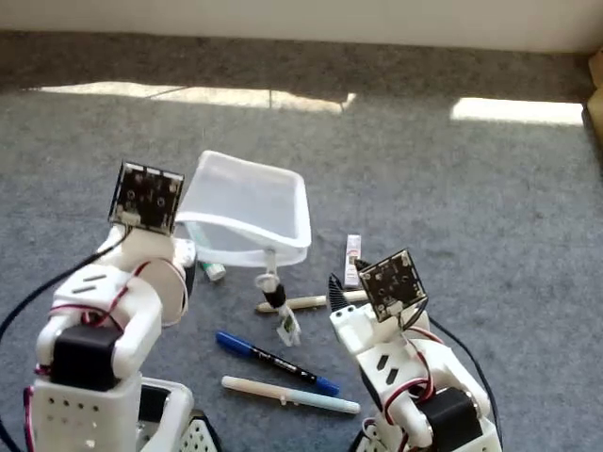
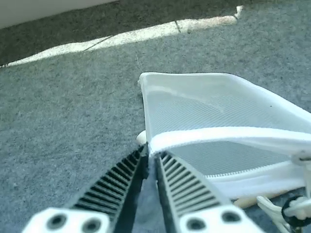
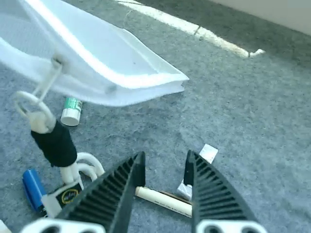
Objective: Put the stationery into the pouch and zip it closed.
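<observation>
Your left gripper has its fingers closed to a sliver on one corner of the white mesh pouch, pinching its rim. The pouch's mouth gapes open, and that end is lifted off the grey carpet.

Your right gripper has its fingers a narrow gap apart, holding and touching nothing. It hangs over a beige pen that lies just outside the pouch, near its zip end.

There is one pouch. A white cord with a black toggle dangles from its zip.

There are three pens, all outside the pouch: the beige one nearest it, a blue marker farther out, and a pale pen with a light blue end farthest.

One small white-capped green tube lies close under the pouch's raised edge. One small flat packet lies just beside the pouch, near the beige pen's tip.
</observation>
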